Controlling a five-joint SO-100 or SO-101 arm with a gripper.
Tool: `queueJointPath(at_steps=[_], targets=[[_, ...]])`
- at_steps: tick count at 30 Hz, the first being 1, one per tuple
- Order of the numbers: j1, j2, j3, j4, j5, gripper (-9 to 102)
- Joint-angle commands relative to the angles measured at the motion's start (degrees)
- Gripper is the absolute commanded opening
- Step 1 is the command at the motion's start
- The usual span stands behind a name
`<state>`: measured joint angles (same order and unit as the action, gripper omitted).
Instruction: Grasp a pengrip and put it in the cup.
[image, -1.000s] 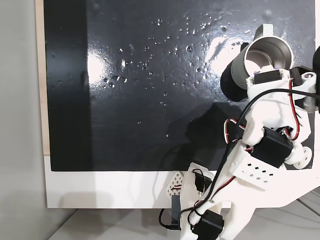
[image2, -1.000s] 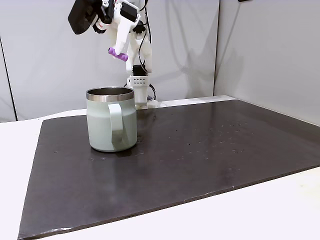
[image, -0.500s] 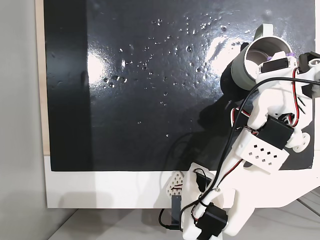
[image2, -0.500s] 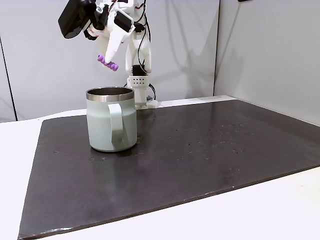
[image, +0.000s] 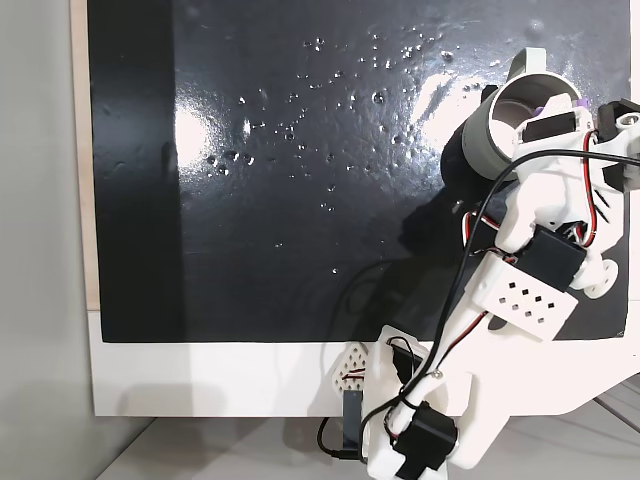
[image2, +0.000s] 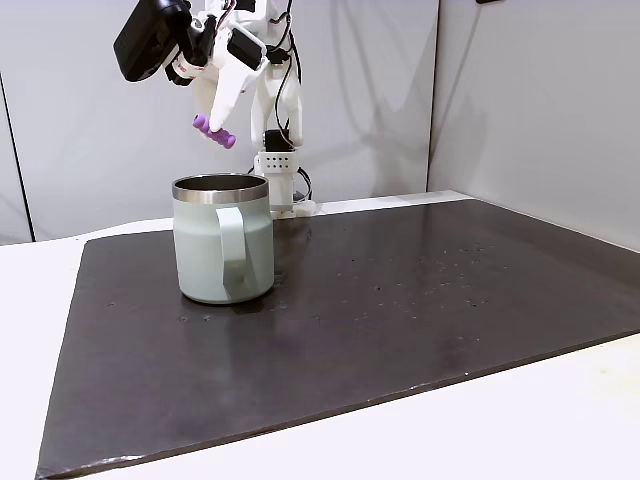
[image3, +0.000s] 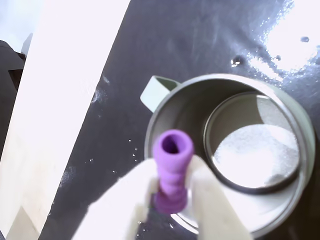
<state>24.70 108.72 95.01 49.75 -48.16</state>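
The gripper (image2: 214, 128) is pinching the purple pengrip (image2: 214, 131) above the cup (image2: 222, 240), which is sitting on the dark worktop (image2: 400, 300) by grey walls.

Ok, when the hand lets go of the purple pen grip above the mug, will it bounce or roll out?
Probably not. The pen grip looks soft, ribbed and very light, so it should land quietly. It is a cylinder, so it could roll, but the mug has tall walls. It hangs near the rim in the wrist view, so a rim clip seems possible.

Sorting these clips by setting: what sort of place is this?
Probably a bare indoor robot test bench, not a kitchen: a dark mat on a white table, plain grey wall panels, and just one cup under the gripper holding a purple pengrip.
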Motion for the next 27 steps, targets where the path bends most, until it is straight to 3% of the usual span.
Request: queueJointPath(at_steps=[1, 5, 27], targets=[[0.0, 0.0, -0.9, -2.1, -1.0, 27], [0.3, -0.2, -1.1, -2.1, -1.1, 34], [0.2, 0.7, -0.8, -1.6, -1.1, 34]])
